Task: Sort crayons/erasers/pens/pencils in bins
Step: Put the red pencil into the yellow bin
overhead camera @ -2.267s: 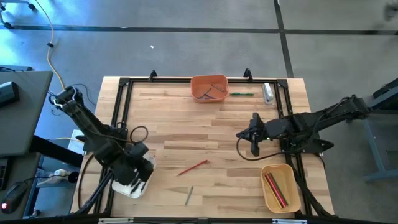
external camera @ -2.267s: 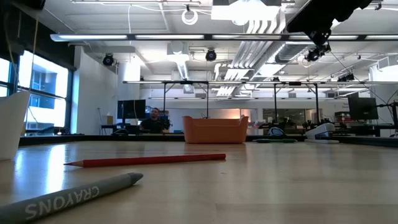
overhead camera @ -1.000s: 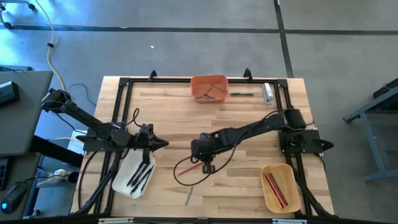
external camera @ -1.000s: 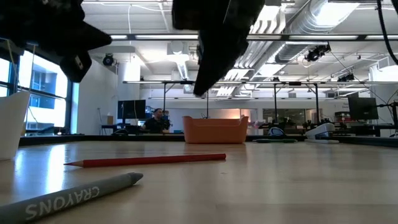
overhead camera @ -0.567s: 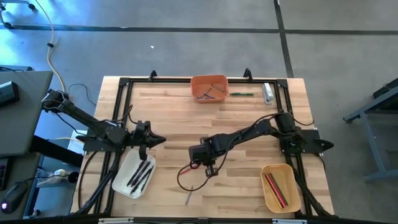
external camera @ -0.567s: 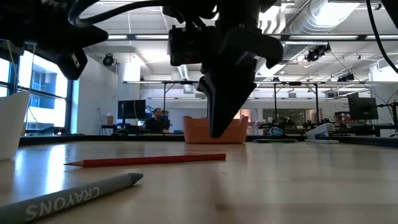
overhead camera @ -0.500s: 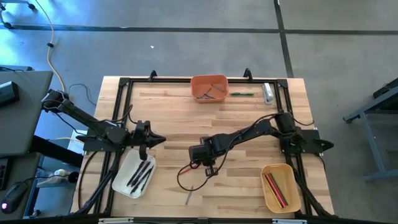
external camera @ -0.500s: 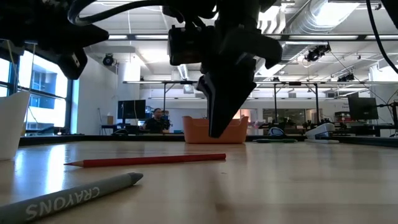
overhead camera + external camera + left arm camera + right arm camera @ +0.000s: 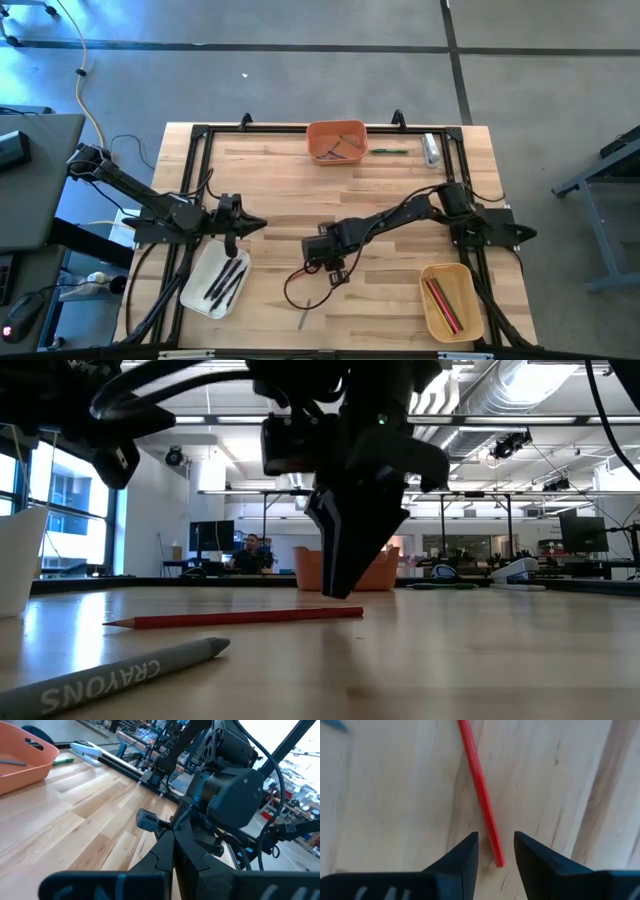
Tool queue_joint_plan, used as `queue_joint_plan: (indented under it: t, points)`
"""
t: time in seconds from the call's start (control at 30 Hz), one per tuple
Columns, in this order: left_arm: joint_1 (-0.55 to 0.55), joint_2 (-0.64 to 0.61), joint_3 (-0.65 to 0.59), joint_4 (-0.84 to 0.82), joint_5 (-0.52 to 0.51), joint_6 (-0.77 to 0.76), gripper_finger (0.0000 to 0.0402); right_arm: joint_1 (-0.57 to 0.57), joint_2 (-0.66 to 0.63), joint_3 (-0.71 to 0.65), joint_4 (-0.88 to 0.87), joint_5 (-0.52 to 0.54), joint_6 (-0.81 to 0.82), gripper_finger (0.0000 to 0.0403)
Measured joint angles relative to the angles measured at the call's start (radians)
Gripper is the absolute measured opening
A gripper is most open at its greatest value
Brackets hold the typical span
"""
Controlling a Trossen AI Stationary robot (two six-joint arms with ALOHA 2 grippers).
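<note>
Seen from above, a wooden counter (image 9: 400, 200) carried three bins: an orange bin (image 9: 337, 141) at the twelve o'clock edge with a few dark sticks in it, a white bin (image 9: 217, 283) toward eight o'clock holding black pens or pencils, and a tan-yellow bin (image 9: 447, 299) toward five o'clock holding red and pink sticks. The step in hand looked like the pickup of a loose red pencil (image 9: 235, 618) lying flat on the counter near the middle, slightly toward six o'clock. The right arm reached in from three o'clock, and the right claw (image 9: 493, 847) hung directly over the pencil, its two fingers spread with the end of the red shaft lying between them, apparently not yet gripped. In the table-level view the dark fingers (image 9: 350, 555) pointed down just behind the pencil, their tips close to the wood. A grey crayon (image 9: 120, 675) lay nearby, further toward six o'clock, untouched. A green stick (image 9: 390, 151) and a stubby clear tube (image 9: 430, 149) lay near one o'clock, beside the orange bin. The left claw (image 9: 248, 225) waited at nine o'clock above the white bin, its fingers pressed together and holding nothing visible. The next move would probably call for lowering the right claw the last bit, closing on the thin shaft without rolling it away, then lifting and carrying it toward the tan-yellow bin, where the other red sticks lay.
</note>
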Motion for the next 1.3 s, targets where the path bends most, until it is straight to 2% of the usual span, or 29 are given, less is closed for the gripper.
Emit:
queue_joint_plan:
  t: [0.33,0.77,0.93,1.1,1.3]
  points:
    - [0.000,0.000,0.000,-0.008,0.000,-0.001,0.0000,0.000,0.036,-0.003,-0.022,-0.017,-0.015,0.0085]
    - [0.000,0.000,0.000,-0.020,0.000,-0.038,0.0000,-0.027,0.069,0.000,-0.057,-0.092,0.137,0.0008]
    - [0.000,0.000,0.000,-0.025,-0.007,-0.038,0.0000,-0.020,0.027,-0.007,-0.075,-0.103,0.229,0.0003]
    - [0.000,0.000,0.000,-0.026,-0.016,-0.038,0.0000,-0.006,-0.040,-0.010,-0.149,-0.168,0.357,0.0004]
    - [0.000,0.000,0.000,-0.027,-0.068,-0.045,0.0000,0.040,-0.157,-0.010,-0.276,-0.155,0.510,0.0004]
